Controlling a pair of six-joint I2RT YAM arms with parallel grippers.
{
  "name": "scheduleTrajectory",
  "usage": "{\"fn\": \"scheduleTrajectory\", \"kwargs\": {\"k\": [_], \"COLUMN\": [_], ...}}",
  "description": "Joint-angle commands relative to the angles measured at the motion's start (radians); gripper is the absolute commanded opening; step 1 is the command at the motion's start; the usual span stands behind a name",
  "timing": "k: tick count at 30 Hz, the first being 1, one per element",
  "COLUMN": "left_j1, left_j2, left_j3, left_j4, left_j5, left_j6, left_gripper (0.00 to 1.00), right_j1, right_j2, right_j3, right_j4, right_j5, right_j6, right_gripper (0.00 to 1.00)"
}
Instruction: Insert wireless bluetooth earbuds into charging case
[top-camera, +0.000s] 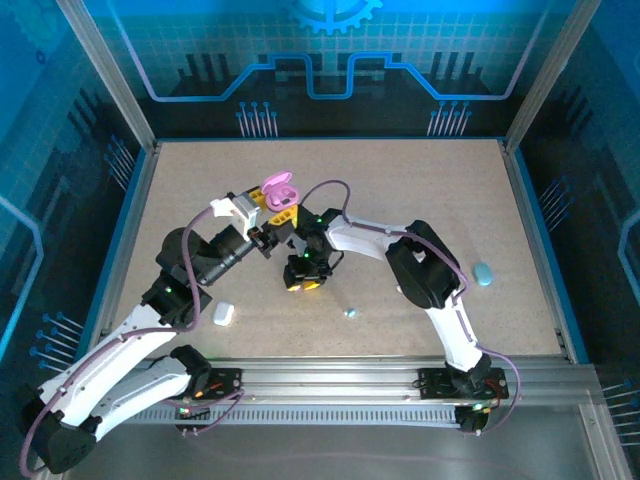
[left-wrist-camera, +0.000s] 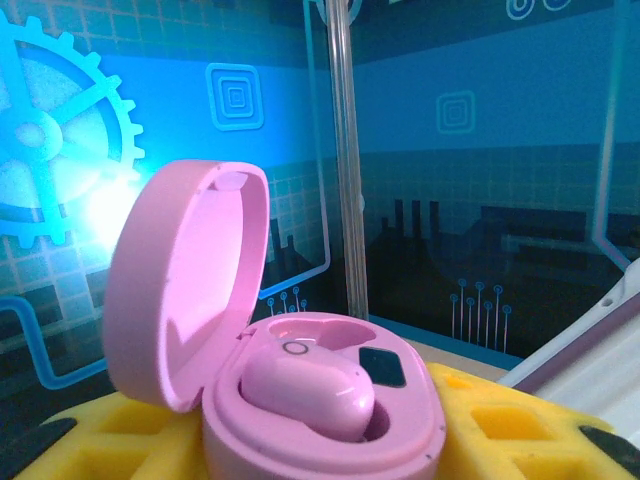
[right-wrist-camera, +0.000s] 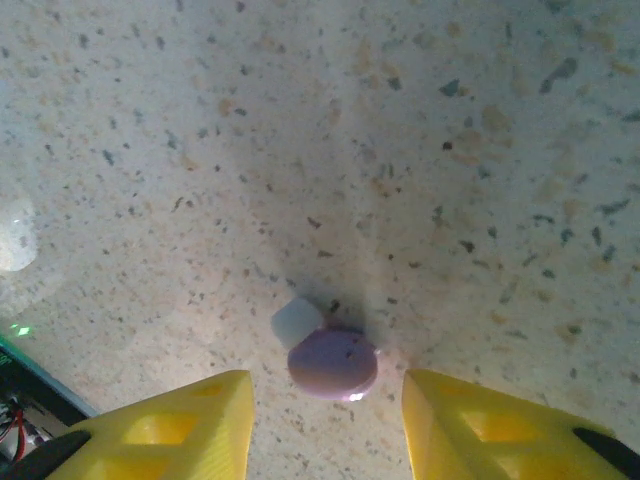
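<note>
The pink charging case (left-wrist-camera: 330, 410) is pinched between the yellow fingers of the left gripper (top-camera: 279, 208) and is held upright, with its lid (left-wrist-camera: 180, 290) swung up and open. One pink earbud (left-wrist-camera: 308, 392) is seated in the case's left-hand well. A dark recess (left-wrist-camera: 382, 366) is seen beside it, and whether anything lies in it cannot be told.

The right gripper (right-wrist-camera: 326, 410) is pointed down at the table (top-camera: 420, 180) with its jaws spread. A purple earbud (right-wrist-camera: 335, 362) with a pale tip is seen lying on the table just ahead of the gap between the fingertips, and it is touched by neither finger.

A white case (top-camera: 223, 313) is seen on the table beside the left arm. A light blue case (top-camera: 483, 273) is seen near the right edge. A small light blue earbud (top-camera: 350, 312) is seen between them, well apart from both.
</note>
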Motion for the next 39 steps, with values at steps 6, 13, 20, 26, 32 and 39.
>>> {"fn": "scheduleTrajectory", "kwargs": {"k": [6, 13, 20, 26, 32, 39], "left_j1": [0.006, 0.006, 0.005, 0.006, 0.006, 0.005], "left_j2": [0.003, 0.002, 0.009, 0.007, 0.007, 0.012], "left_j3": [0.046, 0.049, 0.049, 0.046, 0.046, 0.05], "left_j4": [0.039, 0.032, 0.037, 0.037, 0.039, 0.038], "left_j5": [0.004, 0.0, 0.005, 0.004, 0.002, 0.005], "left_j6": [0.014, 0.018, 0.015, 0.012, 0.011, 0.009], "left_gripper": [0.46, 0.46, 0.46, 0.46, 0.46, 0.46], "right_j1": [0.018, 0.019, 0.042, 0.077, 0.098, 0.087], "right_j2": [0.052, 0.091, 0.127, 0.168, 0.161, 0.094], "right_j3": [0.088, 0.137, 0.201, 0.264, 0.278, 0.232], "right_j4": [-0.033, -0.051, -0.114, -0.194, -0.233, -0.237], "right_j5": [-0.001, 0.0, 0.066, 0.153, 0.212, 0.229], "right_j6": [-0.004, -0.022, -0.054, -0.092, -0.127, -0.168], "right_gripper": [0.4, 0.39, 0.37, 0.32, 0.28, 0.25]}}
